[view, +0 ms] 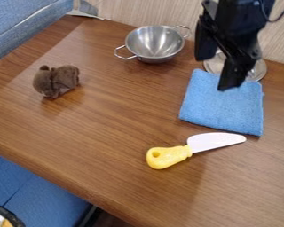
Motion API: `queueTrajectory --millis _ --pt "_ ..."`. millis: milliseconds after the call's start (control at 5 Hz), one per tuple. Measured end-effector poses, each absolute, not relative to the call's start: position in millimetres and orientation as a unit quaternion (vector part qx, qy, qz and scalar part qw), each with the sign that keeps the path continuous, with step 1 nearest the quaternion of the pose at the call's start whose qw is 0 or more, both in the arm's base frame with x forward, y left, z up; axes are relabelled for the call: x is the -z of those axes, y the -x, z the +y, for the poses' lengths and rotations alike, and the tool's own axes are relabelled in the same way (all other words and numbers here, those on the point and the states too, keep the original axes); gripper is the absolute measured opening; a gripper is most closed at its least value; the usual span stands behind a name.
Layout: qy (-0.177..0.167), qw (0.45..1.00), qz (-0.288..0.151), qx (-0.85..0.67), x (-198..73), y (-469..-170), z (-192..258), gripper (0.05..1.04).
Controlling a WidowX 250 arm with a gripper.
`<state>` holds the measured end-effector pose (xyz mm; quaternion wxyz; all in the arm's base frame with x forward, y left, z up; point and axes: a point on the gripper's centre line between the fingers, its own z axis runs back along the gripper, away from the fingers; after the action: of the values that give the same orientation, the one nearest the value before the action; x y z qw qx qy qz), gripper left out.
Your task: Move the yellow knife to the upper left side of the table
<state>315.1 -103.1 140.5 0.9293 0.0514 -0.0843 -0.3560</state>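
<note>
The claw [216, 71] is open and empty. The yellow knife [181, 152] lies nearer the camera than the claw; the whole move is left to do.

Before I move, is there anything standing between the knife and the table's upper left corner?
Nothing visible blocks the straight way from the knife; it passes between the toy and the bowl.

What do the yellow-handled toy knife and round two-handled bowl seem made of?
Yellow-handled, white-bladed knife: likely hard plastic, smooth, judging by its chunky handle and opaque blade.
Round silver two-handled bowl: metal, probably stainless steel, shiny, with bright reflections inside.
</note>
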Motion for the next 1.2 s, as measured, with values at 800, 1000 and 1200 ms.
queueTrajectory --millis 800,1000,1200 --pt "0.004 0.934 -0.040 0.354 -103 -221 -85 1.001" --pt "0.012 0.935 -0.035 0.353 -80 -210 -83 1.001" --pt "0.016 0.932 -0.033 0.362 -63 -213 -86 1.000"
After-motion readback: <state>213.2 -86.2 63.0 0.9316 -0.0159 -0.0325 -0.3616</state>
